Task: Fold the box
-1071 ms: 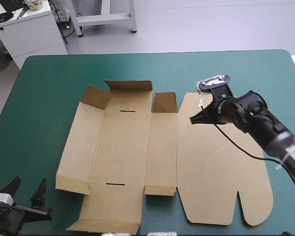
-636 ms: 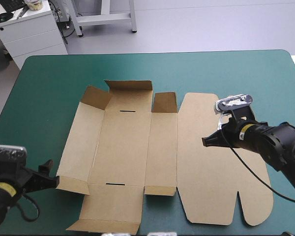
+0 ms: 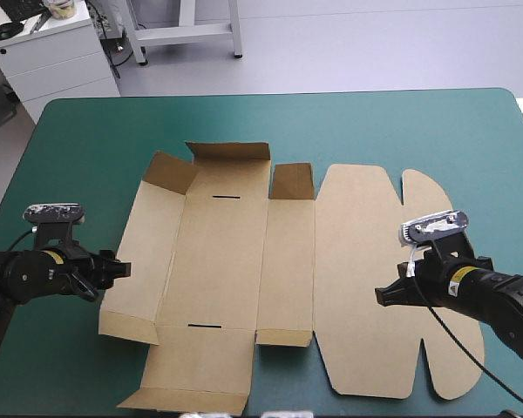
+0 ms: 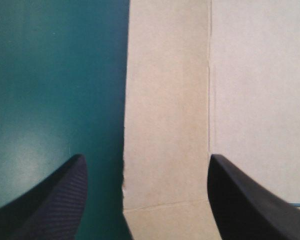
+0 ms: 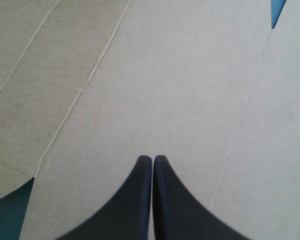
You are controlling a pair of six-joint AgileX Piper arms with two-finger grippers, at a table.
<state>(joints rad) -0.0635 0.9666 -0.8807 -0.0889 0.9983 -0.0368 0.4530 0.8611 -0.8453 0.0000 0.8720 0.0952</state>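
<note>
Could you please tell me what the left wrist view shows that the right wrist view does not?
Only the left wrist view: the left gripper, jaws open, straddling the edge of the box, with a wide stretch of teal-green cover. Only the right wrist view: the right gripper, jaws shut, over a wide panel. Both: brown board with crease lines and some cover.

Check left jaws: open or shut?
Open: left gripper jaws stand wide apart, the box edge ahead between them.

Left gripper (image 4: 146,159) spread wide, box (image 4: 190,100) edge within its gap, teal-green cover (image 4: 55,75) alongside
</note>
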